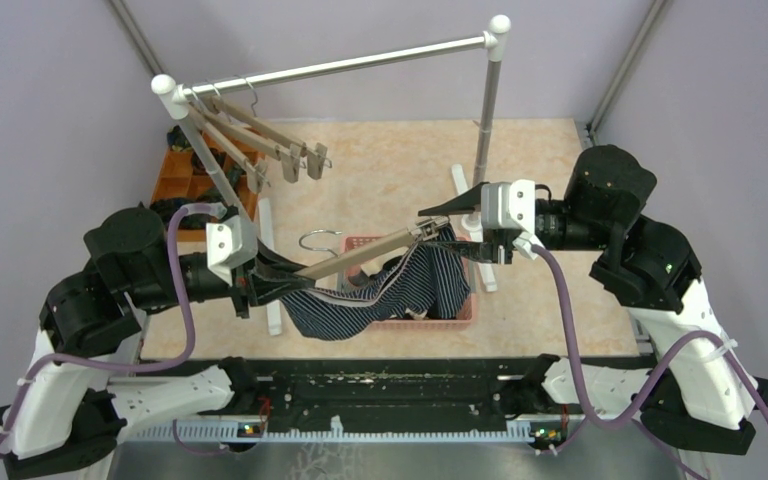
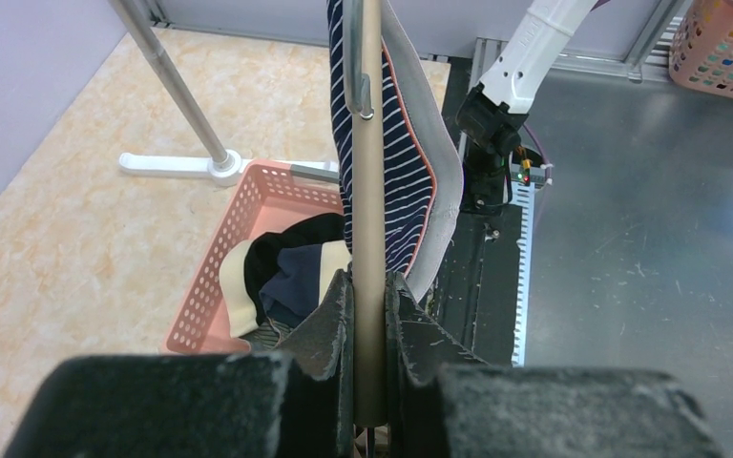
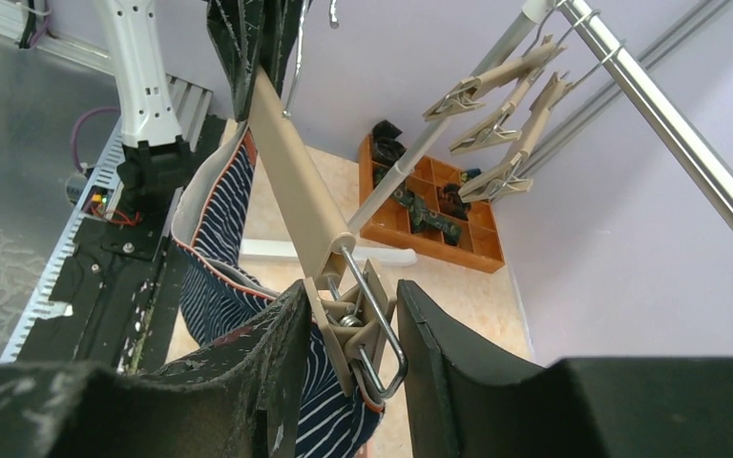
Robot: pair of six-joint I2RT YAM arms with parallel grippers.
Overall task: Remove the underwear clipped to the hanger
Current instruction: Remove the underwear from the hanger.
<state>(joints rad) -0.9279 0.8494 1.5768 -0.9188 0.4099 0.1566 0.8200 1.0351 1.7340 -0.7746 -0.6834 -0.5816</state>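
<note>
The left fingers (image 2: 329, 322), black and ridged, are clamped tight on the smooth beige bar of the hanger (image 2: 372, 191). The right fingers (image 3: 449, 353) stand narrow on either side of the clip (image 3: 358, 336) at the bar's far end. One finger touches the cloth there, but I cannot tell whether they press the clip.

The striped boxers (image 2: 396, 181) hang from that bar, pinched by the clip. They are navy with thin white lines, a grey waistband and an orange-pink edge. In the top view they sag in soft folds between the two arms, above the basket (image 2: 212, 277).

Only the right wrist view shows the clip's bent wire spring and beige jaws. It also gives the orange tray (image 3: 477, 243) of square compartments holding small dark bundles.

The left wrist view looks into the pink perforated basket, where black and navy cloth (image 2: 291, 267) lies crumpled with something cream.

The top view alone shows the whole rack (image 1: 360, 62), a shiny metal rail on white-capped posts. Spare hangers (image 1: 260, 140) bunch at its left end, over the marbled beige desk (image 1: 400, 160).
</note>
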